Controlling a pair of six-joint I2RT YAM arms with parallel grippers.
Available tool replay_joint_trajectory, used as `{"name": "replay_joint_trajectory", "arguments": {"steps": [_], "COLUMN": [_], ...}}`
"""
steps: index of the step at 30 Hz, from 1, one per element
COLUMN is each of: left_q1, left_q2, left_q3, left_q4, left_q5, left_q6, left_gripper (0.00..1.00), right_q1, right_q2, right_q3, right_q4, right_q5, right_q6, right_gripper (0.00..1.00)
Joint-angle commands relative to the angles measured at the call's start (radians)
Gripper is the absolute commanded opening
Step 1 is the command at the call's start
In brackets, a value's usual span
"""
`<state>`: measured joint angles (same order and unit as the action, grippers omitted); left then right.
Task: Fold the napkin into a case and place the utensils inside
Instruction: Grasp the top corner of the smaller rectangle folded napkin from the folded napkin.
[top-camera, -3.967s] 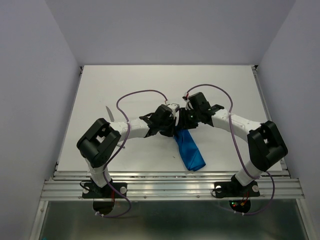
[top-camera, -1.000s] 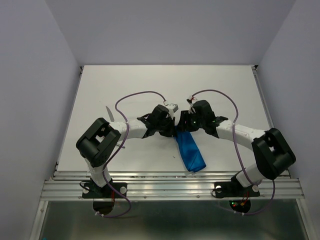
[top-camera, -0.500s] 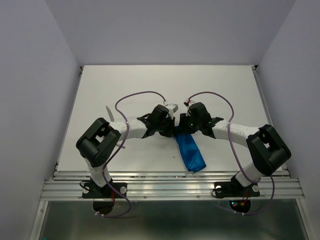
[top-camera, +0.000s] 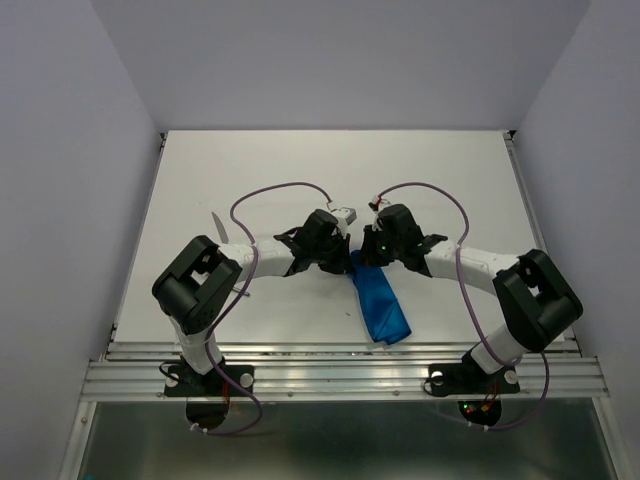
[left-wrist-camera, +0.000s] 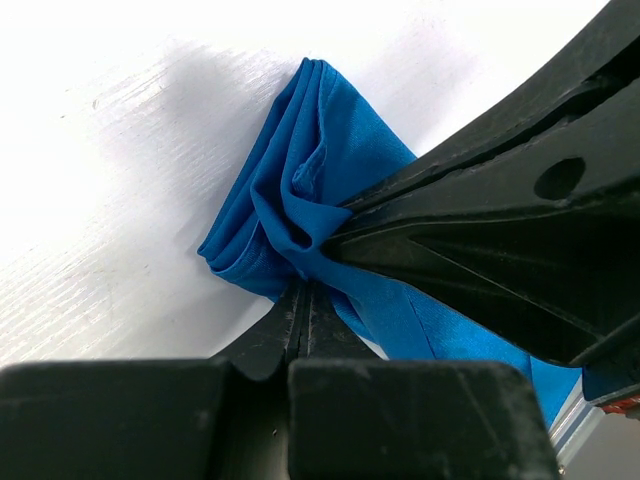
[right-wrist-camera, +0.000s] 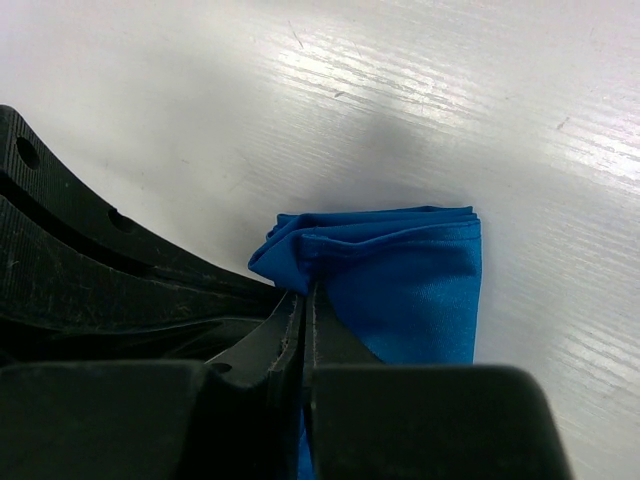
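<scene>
right hand (right-wrist-camera: 303, 292): newly pinched on case (right-wrist-camera: 410, 270) end | left hand (left-wrist-camera: 303, 288): grip unchanged

Bright blue napkin (top-camera: 382, 305), folded into a narrow, layered oblong packet, lies flat with its far end bunched and creased. That end is pinched by the closed tips of the left gripper (left-wrist-camera: 303, 290) and the right gripper (right-wrist-camera: 303, 292), which meet over it from opposite sides. From the grippers the packet runs back toward the arm bases, angled slightly right, with its free end well clear of both. Stacked fold edges show at the gripped end. A slim pale utensil (top-camera: 217, 222) lies well left of the left gripper, its detail too small to make out.
</scene>
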<state>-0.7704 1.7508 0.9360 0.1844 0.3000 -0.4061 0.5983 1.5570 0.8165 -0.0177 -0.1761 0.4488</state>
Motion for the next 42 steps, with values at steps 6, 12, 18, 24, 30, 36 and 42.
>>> {"name": "replay_joint_trajectory", "arguments": {"steps": [6,12,18,24,30,36,42], "left_q1": [0.006,0.022,0.028,0.031,0.036,0.039,0.039], "left_q2": [-0.065,-0.074,-0.074,-0.076,-0.071,-0.066,-0.066], "left_q3": [-0.008,-0.025,-0.028,-0.031,-0.025,-0.017,-0.016], "left_q4": [0.041,0.056,0.061,0.061,0.063,0.063,0.063], "left_q5": [0.019,0.036,0.050,0.057,0.073,0.080,0.085], "left_q6": [0.001,-0.002,-0.002,0.001,0.003,0.006,0.001], "left_gripper": [0.00,0.00,0.00,0.00,0.00,0.00,0.00], "right_q1": [0.011,0.011,0.011,0.011,0.011,0.011,0.011], "right_q2": [-0.067,-0.061,-0.009,0.021,0.047,0.075,0.107], "right_q3": [0.033,0.084,0.177,0.256,0.279,0.228,0.182], "right_q4": [-0.093,-0.214,-0.353,-0.436,-0.465,-0.430,-0.374], "right_q5": [-0.028,-0.074,-0.040,-0.025,-0.091,-0.129,-0.137], "right_q6": [-0.044,-0.094,-0.142,-0.208,-0.265,-0.254,-0.214], "right_gripper": [0.01,0.01,0.01,0.01,0.01,0.01,0.01]}}
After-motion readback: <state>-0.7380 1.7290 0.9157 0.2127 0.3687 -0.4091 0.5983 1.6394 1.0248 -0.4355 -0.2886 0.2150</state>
